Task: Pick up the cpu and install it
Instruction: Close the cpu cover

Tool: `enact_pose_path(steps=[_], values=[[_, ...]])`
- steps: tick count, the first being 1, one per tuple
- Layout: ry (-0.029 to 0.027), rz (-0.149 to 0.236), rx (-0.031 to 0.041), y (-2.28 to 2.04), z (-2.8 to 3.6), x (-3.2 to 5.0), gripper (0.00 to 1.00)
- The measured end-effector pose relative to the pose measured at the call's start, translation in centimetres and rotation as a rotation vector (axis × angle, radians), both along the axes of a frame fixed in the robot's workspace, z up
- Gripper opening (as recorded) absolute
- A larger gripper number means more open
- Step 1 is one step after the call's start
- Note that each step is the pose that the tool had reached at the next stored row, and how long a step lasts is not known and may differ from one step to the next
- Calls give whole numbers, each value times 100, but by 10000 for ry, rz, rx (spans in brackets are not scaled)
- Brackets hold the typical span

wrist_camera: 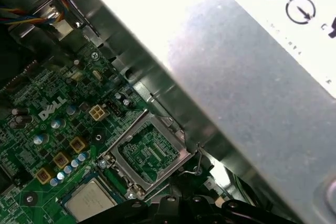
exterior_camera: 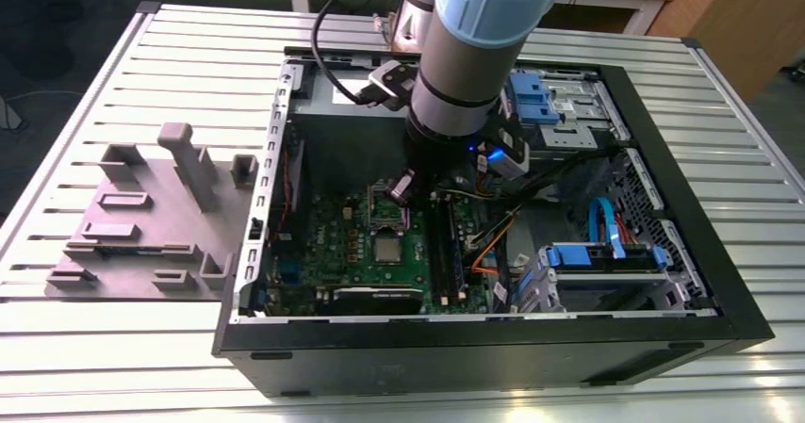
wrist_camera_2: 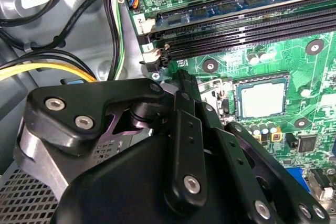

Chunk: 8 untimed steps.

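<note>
Cpu [wrist_camera_2: 262, 99]: is lying flat, silver face up, on the green motherboard [exterior_camera: 334, 244], just beside the opened metal socket frame [wrist_camera: 149, 153], apparently seated there for clamping.
Pincer [exterior_camera: 405, 187]: is hovering close over that frame inside the computer case [exterior_camera: 503, 348]; its fingers are together.

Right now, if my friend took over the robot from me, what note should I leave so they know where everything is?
Gripper: down inside the computer case, over the motherboard, close to the socket. It is not holding the cpu.
Cpu: lies flat in the socket, apart from the gripper, as both wrist views show.
Socket: metal frame open beside it, the cpu in it.
Done: the arm has reached into the case.
Left: the metal frame is not yet closed over the cpu.
</note>
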<state>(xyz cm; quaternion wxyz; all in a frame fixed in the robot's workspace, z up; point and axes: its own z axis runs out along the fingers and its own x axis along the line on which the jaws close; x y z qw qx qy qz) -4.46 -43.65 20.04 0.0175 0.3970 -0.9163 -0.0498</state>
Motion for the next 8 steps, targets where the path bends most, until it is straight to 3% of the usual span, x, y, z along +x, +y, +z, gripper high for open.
enact_pose_path(steps=[8], values=[[-6,0,2,0,-2,-43,10]])
